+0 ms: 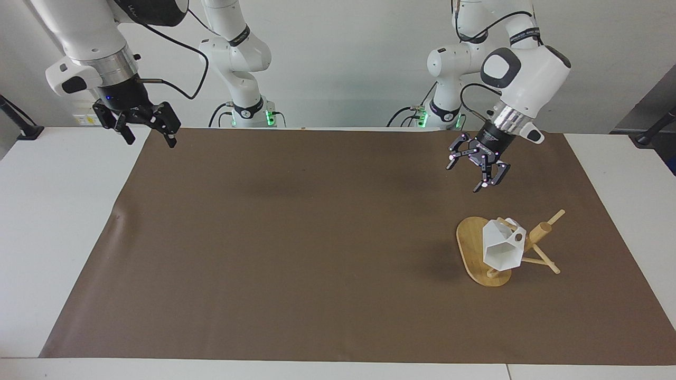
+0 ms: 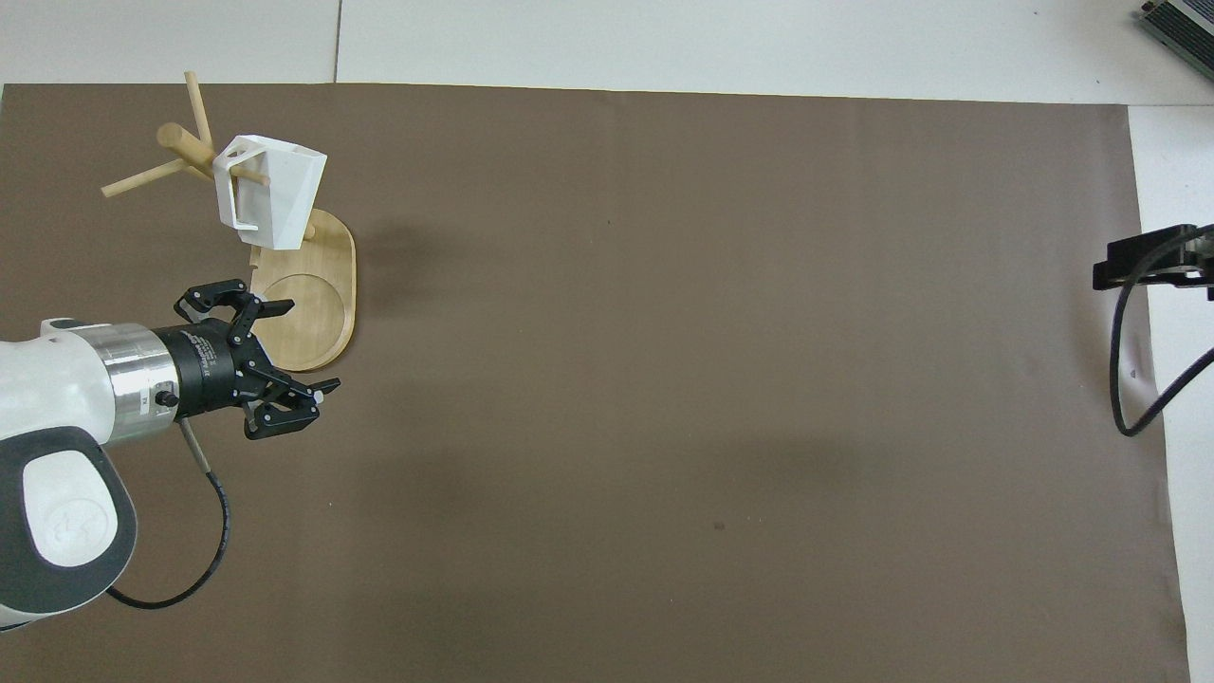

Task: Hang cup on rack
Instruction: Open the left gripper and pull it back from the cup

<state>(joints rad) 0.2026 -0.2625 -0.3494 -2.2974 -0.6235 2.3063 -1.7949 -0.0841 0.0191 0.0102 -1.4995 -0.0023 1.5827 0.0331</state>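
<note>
The white faceted cup hangs by its handle on a peg of the bamboo rack, which stands on the mat toward the left arm's end of the table. In the overhead view the cup hangs beside the post, over the rack's oval base. My left gripper is open and empty, raised over the mat just clear of the rack's base; it also shows in the overhead view. My right gripper is open and empty and waits over the mat's edge at the right arm's end.
A brown mat covers most of the white table. Only a dark part of the right gripper and its cable show in the overhead view.
</note>
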